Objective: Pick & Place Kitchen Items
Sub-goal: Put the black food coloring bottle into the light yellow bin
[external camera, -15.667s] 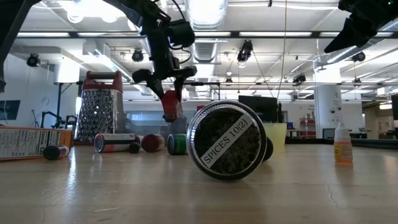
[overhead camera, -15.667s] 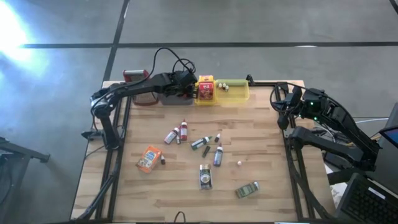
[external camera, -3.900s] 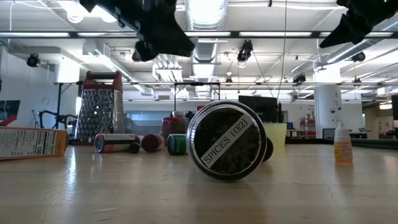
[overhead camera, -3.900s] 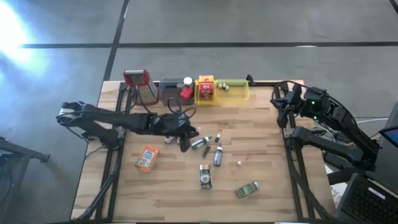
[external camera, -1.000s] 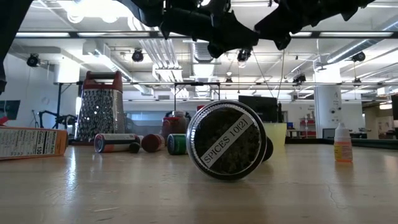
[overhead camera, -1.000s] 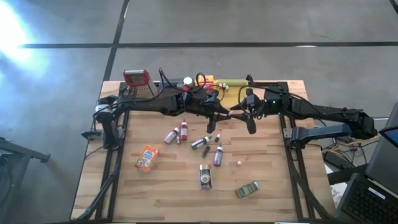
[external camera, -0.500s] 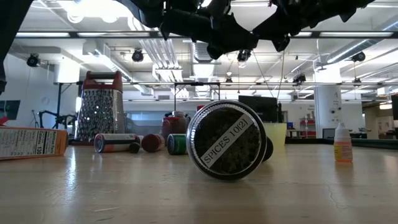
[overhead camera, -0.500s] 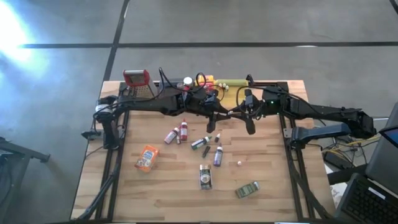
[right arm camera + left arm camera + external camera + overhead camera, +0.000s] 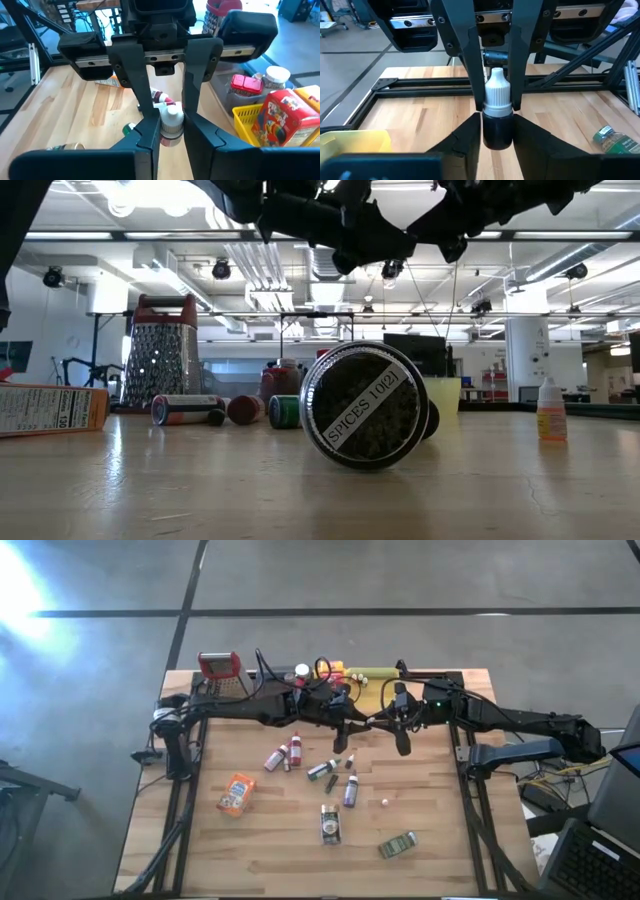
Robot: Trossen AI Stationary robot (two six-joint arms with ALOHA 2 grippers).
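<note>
A small dropper bottle point(image 9: 497, 117) with a dark body and a white cap hangs above the table's far middle, between my two grippers. My left gripper point(image 9: 362, 720) reaches in from the table's left and is shut on the body. My right gripper point(image 9: 380, 718) faces it from the right and is shut on the cap. Both also show at the top of the low view, left gripper point(image 9: 345, 242), right gripper point(image 9: 442, 232). More kitchen items lie loose on the wood: an orange packet point(image 9: 237, 794), small bottles point(image 9: 281, 755) and a spice jar point(image 9: 330, 824). My left gripper pinches the bottle's dark body point(image 9: 496, 136) between its two fingers, coming level from the table's left, fingers across the bottle. The bottle stands about upright, clear of the table, cap pointing up. My right gripper pinches the white cap point(image 9: 172, 120) between its two fingers point(image 9: 148, 134), coming about level from the table's right, opposite the left fingers. The cap end points up; the bottle is clear of the table.
A red-topped grater point(image 9: 222, 670) stands at the far left. A yellow tray point(image 9: 260, 117) with a red packet and a grey tray point(image 9: 223, 91) line the far edge beneath the arms. A jar point(image 9: 398, 844) lies near the front right. Bare wood at the near left.
My right gripper has shut on the bottle's white cap while my left gripper kept hold of the body. Both arms have shifted, and the bottle has moved with my left gripper in the air.
</note>
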